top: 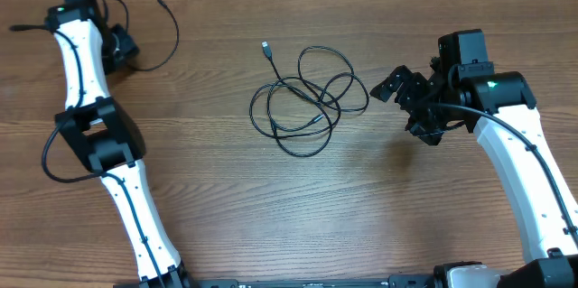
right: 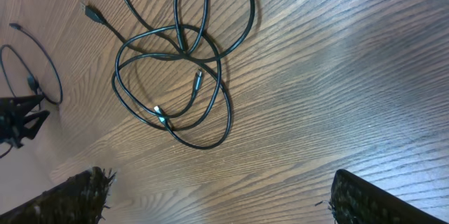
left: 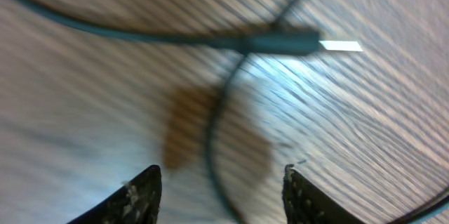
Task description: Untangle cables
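**Knot of cords mid-worktop, one cord apart beside the left tool**

A tangle of thin black flexible cords point(top: 316, 98) lies in loose overlapping loops near the middle of the brown wood-grain worktop point(top: 226, 207). One small dark plug end point(top: 265, 47) sticks out of it toward the far edge. The right wrist view shows the same tangle point(right: 182, 41), with two small silver-tipped ends point(right: 160, 114) lying inside the loops.

A single thin black cord point(top: 172, 40) lies well apart from the tangle at the far left, curving just beside the left tool point(top: 122, 51).

The left wrist view is blurred. The left tool point(left: 221, 189) hangs low over the wood with its fingers point(left: 140, 196) apart at a middling width. A strand of black cord point(left: 212, 140) runs down into the gap between them, and neither finger is seen touching it. Beyond the fingers lies a black plug with a bright silver tip point(left: 280, 41), with cord crossing at it.

The right tool point(top: 404, 107) sits just right of the tangle without touching it. Its fingers point(right: 77, 196) are spread wide and hold nothing, with only bare wood between them.
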